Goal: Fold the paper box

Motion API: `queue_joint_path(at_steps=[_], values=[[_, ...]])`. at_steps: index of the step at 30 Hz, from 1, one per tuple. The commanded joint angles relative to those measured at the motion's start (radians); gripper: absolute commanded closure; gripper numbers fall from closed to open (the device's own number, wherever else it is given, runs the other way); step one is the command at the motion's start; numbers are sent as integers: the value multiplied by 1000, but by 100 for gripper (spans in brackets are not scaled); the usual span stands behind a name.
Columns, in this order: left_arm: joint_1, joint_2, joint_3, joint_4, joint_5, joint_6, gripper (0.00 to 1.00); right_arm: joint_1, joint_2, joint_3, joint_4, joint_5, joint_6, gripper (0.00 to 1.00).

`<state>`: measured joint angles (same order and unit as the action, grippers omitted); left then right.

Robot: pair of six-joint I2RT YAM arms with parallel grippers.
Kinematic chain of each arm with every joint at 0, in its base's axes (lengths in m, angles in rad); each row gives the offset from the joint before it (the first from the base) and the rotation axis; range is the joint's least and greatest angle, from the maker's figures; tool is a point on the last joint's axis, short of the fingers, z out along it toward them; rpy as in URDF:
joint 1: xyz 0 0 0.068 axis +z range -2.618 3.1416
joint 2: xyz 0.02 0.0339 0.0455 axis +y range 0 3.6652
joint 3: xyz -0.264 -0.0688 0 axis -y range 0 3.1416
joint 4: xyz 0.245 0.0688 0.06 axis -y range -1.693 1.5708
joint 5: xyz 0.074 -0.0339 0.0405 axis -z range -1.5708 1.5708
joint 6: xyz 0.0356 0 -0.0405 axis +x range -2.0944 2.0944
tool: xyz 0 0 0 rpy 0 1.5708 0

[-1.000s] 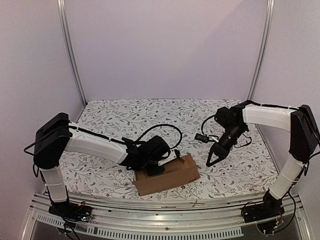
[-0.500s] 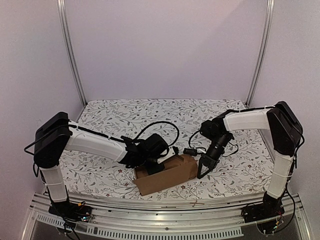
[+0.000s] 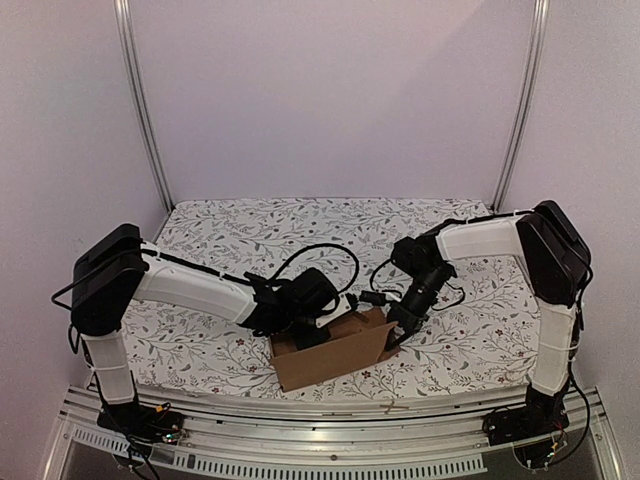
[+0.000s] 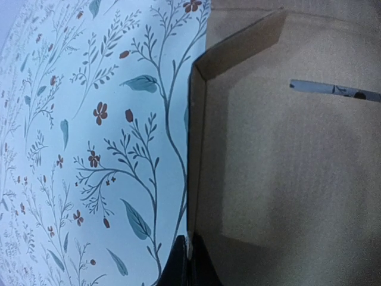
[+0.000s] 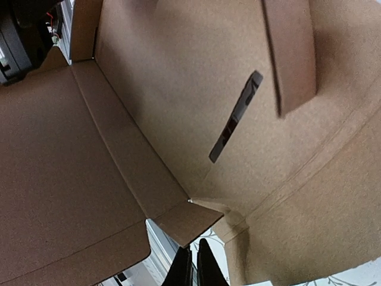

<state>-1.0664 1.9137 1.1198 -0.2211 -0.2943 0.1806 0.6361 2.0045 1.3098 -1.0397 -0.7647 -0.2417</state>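
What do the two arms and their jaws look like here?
Both the left arm and the right arm have smooth white tubular link shells, blocky black joint housings and black wrists. Loose black cables loop near each wrist. The jaws are slim, black and narrow. No markings are legible.

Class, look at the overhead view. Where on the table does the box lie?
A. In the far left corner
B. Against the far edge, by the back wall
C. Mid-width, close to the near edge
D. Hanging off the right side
C: the box sits mid-width, close to the near edge of the table, with bare cloth between it and the back wall.
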Motion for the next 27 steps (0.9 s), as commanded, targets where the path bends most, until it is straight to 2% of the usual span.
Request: queue_joint_path(at_steps=[1, 9, 14, 20, 23, 27], values=[[10, 30, 12, 24, 44, -40, 100, 19, 33, 24, 55, -3, 54, 95], [4, 41, 25, 50, 55, -68, 100, 45, 44, 29, 56, -14, 67, 92], [-2, 24, 30, 20, -6, -49, 100, -25, -78, 37, -17, 51, 10, 88], [-33, -39, 33, 3, -166, 9, 100, -220, -221, 136, -178, -9, -122, 80], [-64, -68, 43, 11, -268, 44, 100, -286, -254, 158, -172, -8, -143, 78], [-120, -105, 21, 100, -421, 116, 100, -294, -238, 151, -105, 61, -138, 73]])
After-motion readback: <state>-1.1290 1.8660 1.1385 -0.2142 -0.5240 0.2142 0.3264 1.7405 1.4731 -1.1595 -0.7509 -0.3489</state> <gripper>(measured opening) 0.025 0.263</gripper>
